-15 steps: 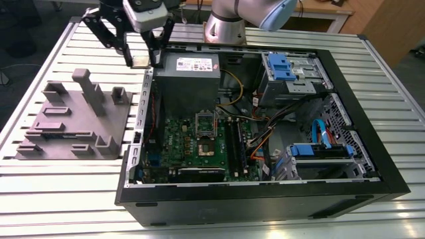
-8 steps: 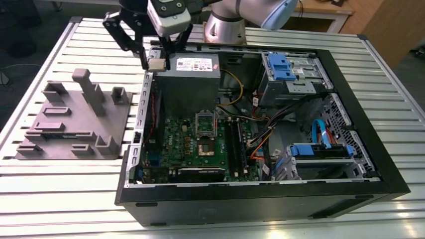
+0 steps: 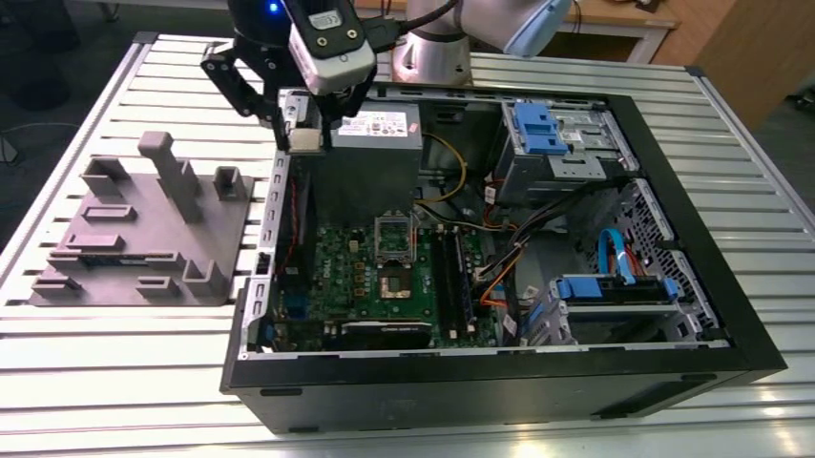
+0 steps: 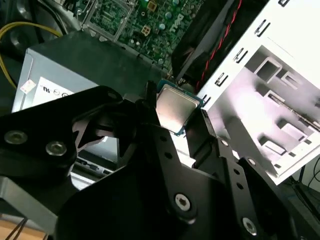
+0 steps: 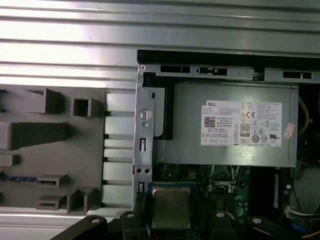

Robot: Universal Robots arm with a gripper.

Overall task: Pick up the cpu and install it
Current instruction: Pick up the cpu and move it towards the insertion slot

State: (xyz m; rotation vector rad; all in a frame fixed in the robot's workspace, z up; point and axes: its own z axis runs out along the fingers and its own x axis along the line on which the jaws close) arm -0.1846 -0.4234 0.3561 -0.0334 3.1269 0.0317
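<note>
Closed on the cpu (image 4: pixel 174 107), the claw (image 4: pixel 176 114) is shown with its matt black, angular fingers (image 4: pixel 206 134) pressed against opposite edges of the flat square chip. The chip's brushed silvery top and thin green rim are made out in both wrist views. It is held in the air over the slotted metal edge of the black computer case (image 3: pixel 510 382), just beside the grey power supply box (image 5: pixel 225 125) with its white label. In the exterior view the chip is seen as little more than a pale square, so the grip can hardly be judged there. That view does lay out the green motherboard (image 3: pixel 382 277) with its silver socket bracket (image 3: pixel 395 239), well apart from the claw. A grey moulded holder (image 3: pixel 128 239) is set on the ribbed aluminium table (image 3: pixel 128 382).
</note>
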